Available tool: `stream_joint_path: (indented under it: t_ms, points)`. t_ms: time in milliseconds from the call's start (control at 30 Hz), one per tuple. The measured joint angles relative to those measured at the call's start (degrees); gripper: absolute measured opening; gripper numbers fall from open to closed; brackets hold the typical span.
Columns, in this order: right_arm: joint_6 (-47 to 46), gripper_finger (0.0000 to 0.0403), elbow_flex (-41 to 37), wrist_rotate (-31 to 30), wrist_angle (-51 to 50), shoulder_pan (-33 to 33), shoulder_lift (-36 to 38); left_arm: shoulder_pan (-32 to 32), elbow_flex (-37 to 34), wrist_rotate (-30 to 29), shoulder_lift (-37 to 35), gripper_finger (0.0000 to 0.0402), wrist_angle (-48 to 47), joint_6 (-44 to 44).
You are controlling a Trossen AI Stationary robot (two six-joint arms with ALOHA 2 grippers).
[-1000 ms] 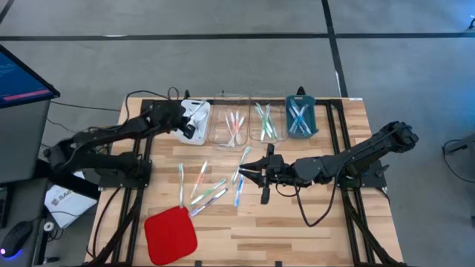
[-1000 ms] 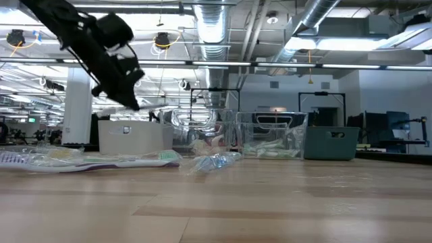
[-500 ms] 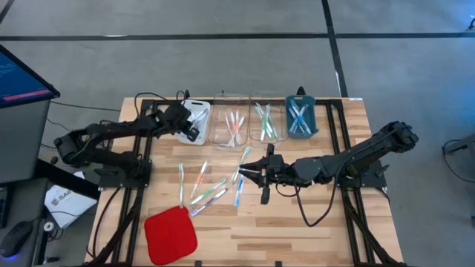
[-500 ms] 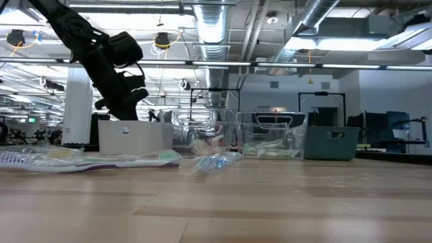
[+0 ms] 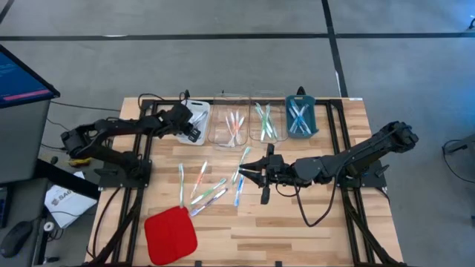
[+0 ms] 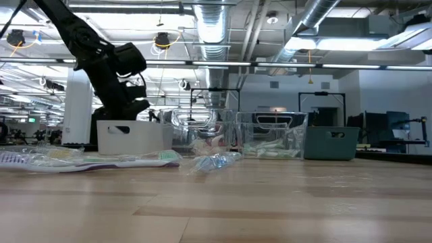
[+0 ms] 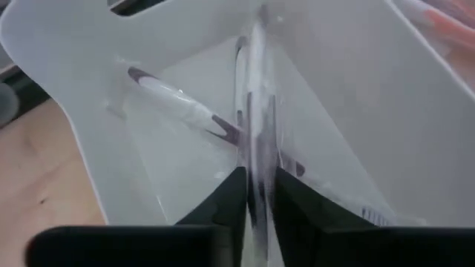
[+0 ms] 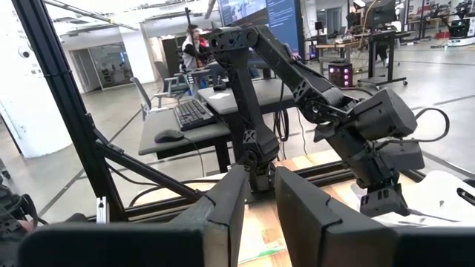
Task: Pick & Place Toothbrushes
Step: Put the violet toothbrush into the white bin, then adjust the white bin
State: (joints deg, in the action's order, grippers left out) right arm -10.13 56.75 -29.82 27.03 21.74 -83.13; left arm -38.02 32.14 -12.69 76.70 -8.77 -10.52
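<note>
left gripper (image 5: 194,130) in white tray (image 5: 200,110), clear trays (image 5: 226,133) beside

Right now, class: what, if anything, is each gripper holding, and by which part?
The left gripper, down in the white tray, pinches a toothbrush by one end of its slim handle. The right gripper holds nothing that shows.

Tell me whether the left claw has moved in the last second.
Yes. In the low view the left claw has come down toward the white tray, its tip now at the tray's rim rather than well above it.
</note>
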Motion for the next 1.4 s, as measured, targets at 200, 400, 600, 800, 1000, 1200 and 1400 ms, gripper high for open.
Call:
stream_joint_path:
  t_ms: [200, 400, 600, 800, 1000, 1200, 1400]
  points:
    - [0.0, 0.0072, 0.0, 0.0, 0.0, 0.0, 0.0, 0.0, 0.0, -3.2, -3.5, 0.0108, 0.3, 0.0]
    - [0.0, 0.0072, 0.0, 0.0, 0.0, 0.0, 0.0, 0.5, 0.0, -2.3, -12.1, 0.0145, -0.2, -1.9]
    - [0.0, 0.0072, 0.0, 0.0, 0.0, 0.1, 0.0, 2.3, 0.1, -10.8, -20.3, 0.0108, -14.4, -12.5]
    - [0.0, 0.0072, 0.0, 0.0, 0.0, 0.8, 0.0, 2.3, -0.9, -12.5, -21.6, 0.0009, -28.2, -15.6]
    - [0.0, 0.0072, 0.0, 0.0, 0.0, 0.8, 0.0, 2.2, -3.9, -9.6, -21.5, 0.0001, -28.2, -18.7]
    - [0.0, 0.0072, 0.0, 0.0, 0.0, 0.8, 0.0, 2.0, -6.2, -6.3, -21.5, 0.0, -25.6, -18.9]
    - [0.0, 0.0072, 0.0, 0.0, 0.0, 0.8, 0.0, 2.0, -7.6, -1.6, -21.5, 0.0, -19.5, -18.4]
